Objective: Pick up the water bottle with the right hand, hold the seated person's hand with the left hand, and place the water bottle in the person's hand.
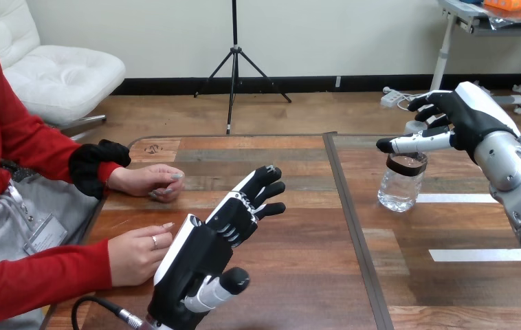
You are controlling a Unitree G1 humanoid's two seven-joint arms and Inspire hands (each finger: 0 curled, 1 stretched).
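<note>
- I saw the wooden table (292, 282) split by a dark seam (354, 227) running away from the robot; I place everything against that seam.
- The water bottle (401, 185) stood upright just right of the seam, towards its far end. It was clear, with a dark band around its middle.
- The right hand (467, 117) was around the bottle's upper part, also right of the seam. Its fingers were spread and only loosely bent, and its thumb lay straight across above the dark band. It gripped nothing. I could not tell whether the thumb touched the bottle.
- The left hand (203, 258) was left of the seam at its near end, raised on edge with its fingers straight and pointing towards the seam's far end. It was open and held nothing.
- The person's nearer hand (134, 256) rested loosely closed on the table, farther left of the seam, just beside the back of the left hand. I could not tell whether they touched.
- The person's farther hand (149, 182) lay curled on the table, well left of the seam, apart from both robot hands.
- 2 white strips (476, 255) lay on the table right of the seam, near the bottle.
</note>
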